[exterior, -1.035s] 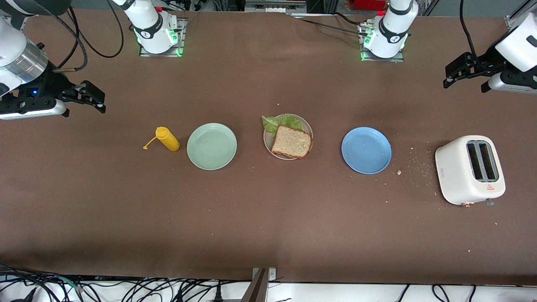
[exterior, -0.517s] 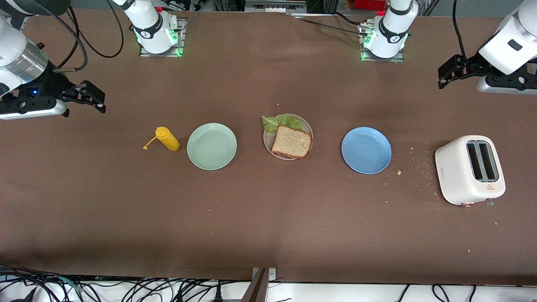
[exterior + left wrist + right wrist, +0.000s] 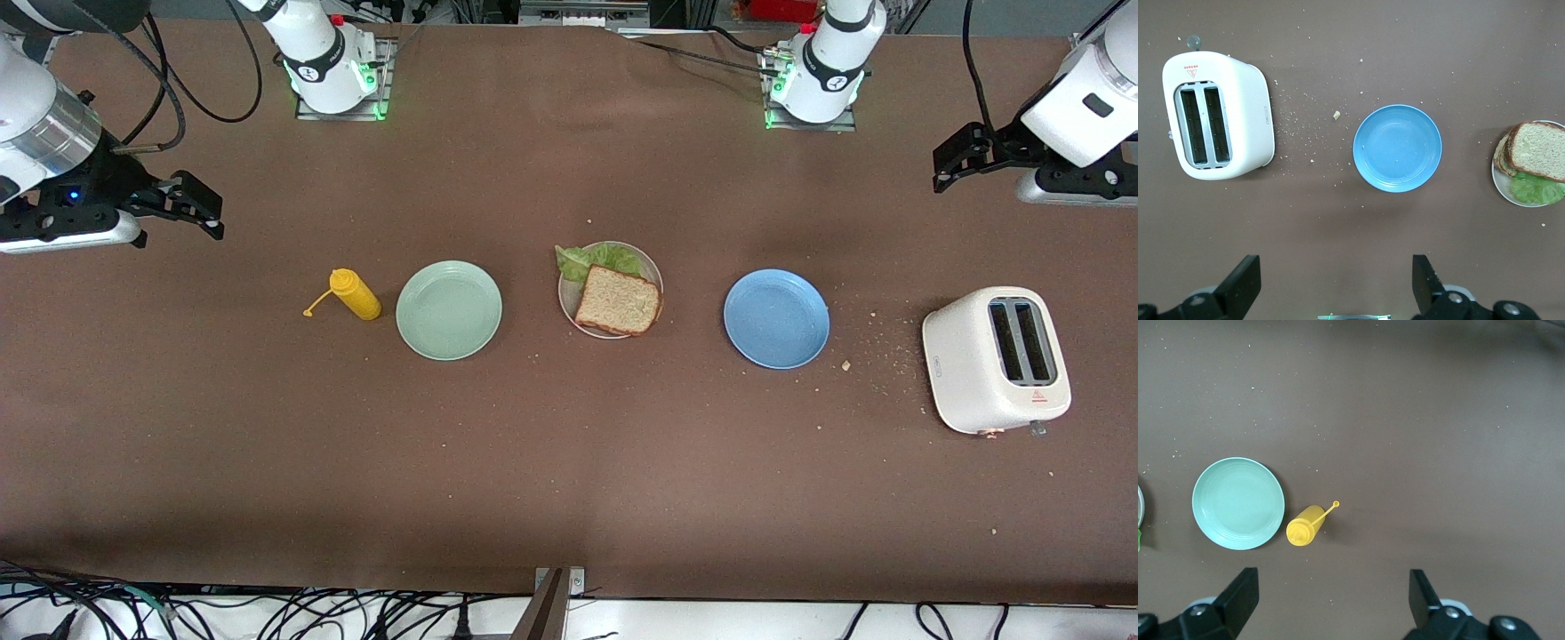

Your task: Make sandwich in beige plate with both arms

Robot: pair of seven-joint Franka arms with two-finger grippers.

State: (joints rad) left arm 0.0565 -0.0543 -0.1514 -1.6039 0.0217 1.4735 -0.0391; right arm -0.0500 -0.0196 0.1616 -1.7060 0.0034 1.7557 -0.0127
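The left hand (image 3: 949, 164) hangs in the air over the bare worktop (image 3: 569, 462) at the left arm's end, its fingers (image 3: 1238, 287) spread wide apart with nothing between them. Its own wrist view looks straight down past those fingers onto a white toaster (image 3: 1217, 115) with two empty slots, a scatter of crumbs (image 3: 1298, 120) beside it, an empty blue plate (image 3: 1397, 148), and — cut off at the picture's edge — the beige plate (image 3: 1503, 190) with the sandwich (image 3: 1537, 150). That view shows a second slice of bread under the top one with a green lettuce leaf (image 3: 1537, 189) between them; the front view shows only the top slice and the lettuce poking out toward the robots' bases.

The right hand (image 3: 203, 206) is up over the worktop at the right arm's end, also open and empty, its fingers (image 3: 1238, 597) set wide. Its wrist view takes in an empty mint-green plate (image 3: 1238, 503) and a yellow squeeze bottle (image 3: 1305, 527) standing upright just beside that plate, cap dangling on its strap; the sandwich is all but out of that picture.

Only the front view shows the whole row across the middle of the worktop: bottle, green plate, beige plate with the sandwich on it, blue plate, toaster — both hands well apart from it.
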